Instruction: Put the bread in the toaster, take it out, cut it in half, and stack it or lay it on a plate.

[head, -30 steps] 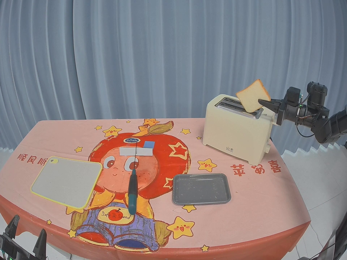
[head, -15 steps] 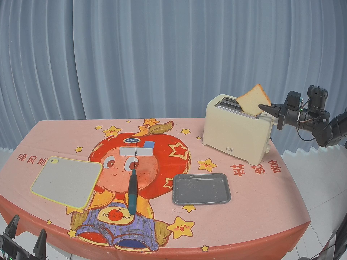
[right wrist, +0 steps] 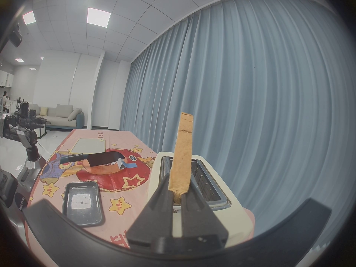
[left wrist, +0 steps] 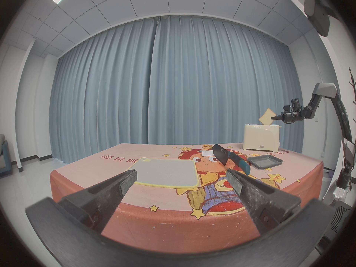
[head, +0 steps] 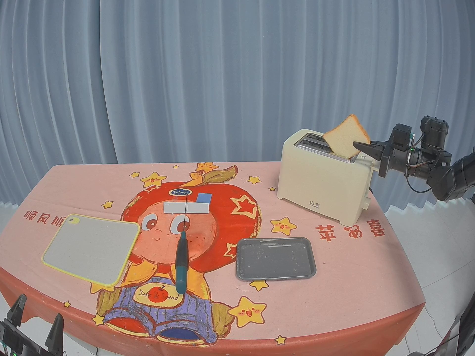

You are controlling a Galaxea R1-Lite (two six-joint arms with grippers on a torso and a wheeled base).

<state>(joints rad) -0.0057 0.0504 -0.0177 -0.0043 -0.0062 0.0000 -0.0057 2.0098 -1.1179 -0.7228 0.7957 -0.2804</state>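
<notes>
The bread [head: 346, 135] is being held by the right gripper [head: 357, 146], whose fingers are being pressed shut on one lower corner of the slice. The slice is being carried on edge and tilted like a diamond, with its lowest corner at the mouth of the slots at the right end of the toaster [head: 321, 179]. Which of the two slots is being entered is not being shown clearly. In the right wrist view the bread [right wrist: 182, 156] is being seen edge-on, upright, in line with a slot.

The step in hand is being judged as insertion, since the crumb is looking pale.

For this to be done well, the slice is being asked to be levelled first, so that a whole edge, not a corner, is being offered to the slot. Its face should be kept parallel to the slot walls while it is being lowered straight down. Release is best being made before the fingertips are being brought against the toaster's top, as the grip is sitting low on the slice.

The left gripper [left wrist: 181, 175] is being held wide open and empty, off the table's near left edge. The board [head: 90, 248], knife [head: 181, 258] and plate [head: 275, 258] are lying apart on the cloth.
</notes>
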